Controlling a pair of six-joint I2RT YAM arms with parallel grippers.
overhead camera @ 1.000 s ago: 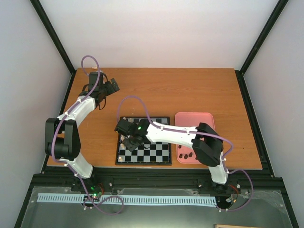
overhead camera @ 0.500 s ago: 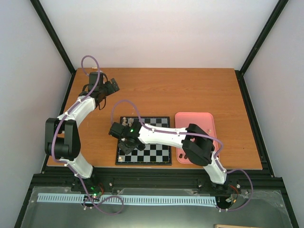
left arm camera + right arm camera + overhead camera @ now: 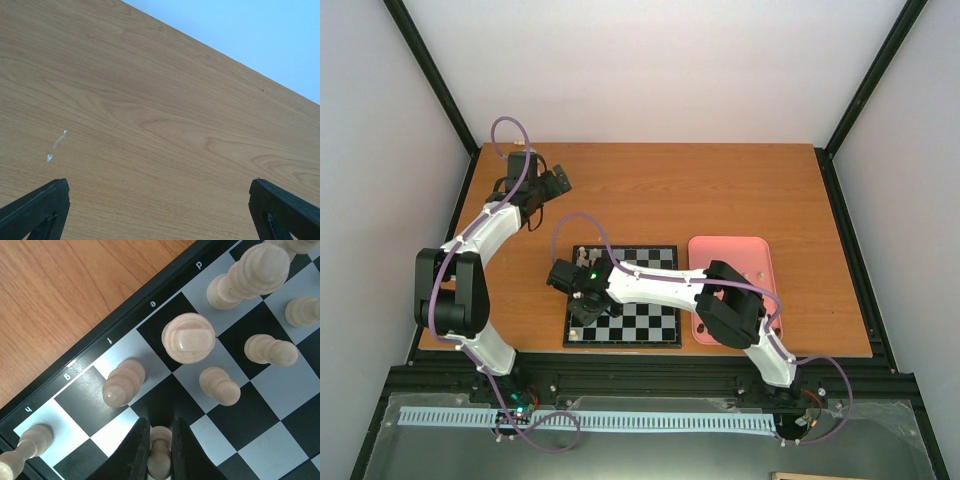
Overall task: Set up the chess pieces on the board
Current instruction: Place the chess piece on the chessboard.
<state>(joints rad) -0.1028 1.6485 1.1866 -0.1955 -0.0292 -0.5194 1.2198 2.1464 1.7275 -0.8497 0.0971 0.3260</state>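
One cream pawn (image 3: 160, 457) stands upright in the narrow grip of the right pincer (image 3: 159, 425), its long axis pointing up at the wrist camera. It hangs low over the board (image 3: 650, 322), at the end nearer the tabletop's (image 3: 720, 190) left edge. The board lies by the near edge, slightly left of middle. Two bare squares of the pawn row, the likely target, lie just ahead of the fingertips toward the lettered border, near a cream piece (image 3: 123, 383) on the f square. White letters (image 3: 153, 304) d, e, f, g, h on that black border are the only writing; no brand shows. The left pincer (image 3: 157, 186) is spread wide over bare wood near the far left corner, well apart from the board, so the right arm is plainly nearer.
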